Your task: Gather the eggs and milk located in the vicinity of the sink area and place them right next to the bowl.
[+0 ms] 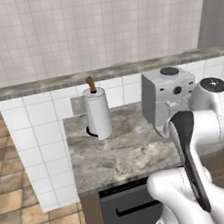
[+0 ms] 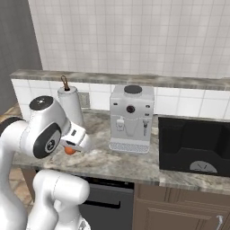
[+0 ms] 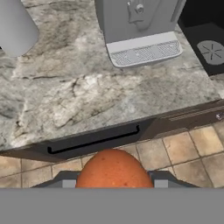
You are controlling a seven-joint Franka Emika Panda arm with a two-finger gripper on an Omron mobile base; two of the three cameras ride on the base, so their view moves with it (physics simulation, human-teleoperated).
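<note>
Orange-brown egg (image 3: 114,169) sits clamped betw. gripper (image 3: 114,181) fingertips, held above floor just off counter (image 3: 87,105) front edge. Sink (image 2: 194,146) at counter's right end. Judged early in task: egg needs delivering to bowl; 2nd egg & milk left.

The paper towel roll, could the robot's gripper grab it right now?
Probably not. The gripper is already shut on an egg, so its fingers are full. The way to the paper towel roll looks free across the counter, but it would have to set the egg down first.
</note>
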